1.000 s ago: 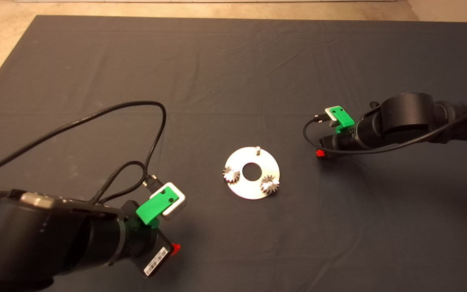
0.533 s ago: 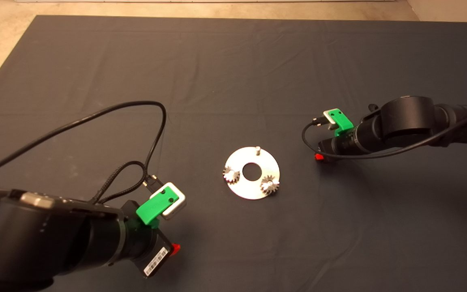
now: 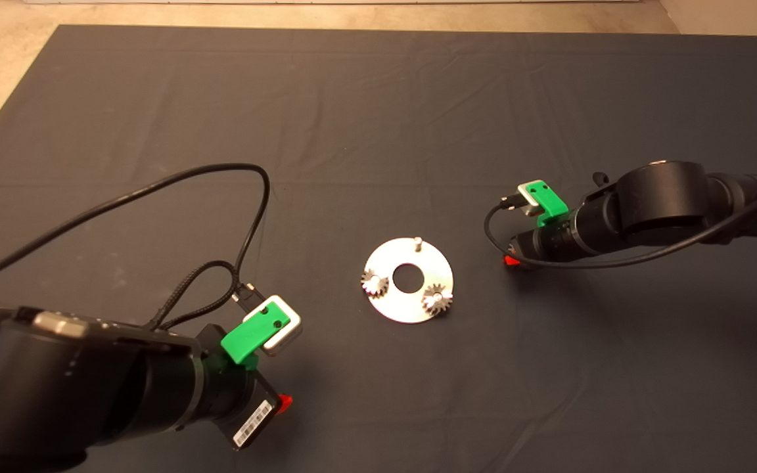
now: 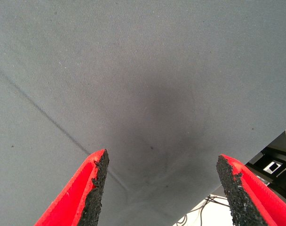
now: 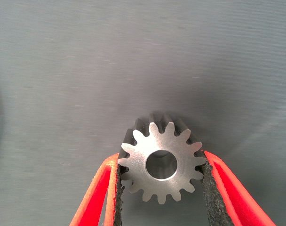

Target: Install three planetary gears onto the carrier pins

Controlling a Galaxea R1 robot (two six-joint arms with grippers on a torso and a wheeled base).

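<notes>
The silver carrier disc lies at the mat's middle. Two planetary gears sit on its pins, one at the disc's left edge, one at its lower right. The far pin stands bare. My right gripper hovers just right of the disc, shut on a third planetary gear, whose shiny face and centre bore fill the right wrist view between the black pads. My left gripper waits at the lower left, open over bare mat, as its fingers show in the left wrist view.
The dark mat covers the table; pale floor shows past its far and left edges. Black cables loop from the left arm over the mat left of the disc. A cable also hangs off the right wrist.
The right gripper with its gear has shifted slightly left and nearer, closing on the disc. The left arm, disc and seated gears have not moved.
</notes>
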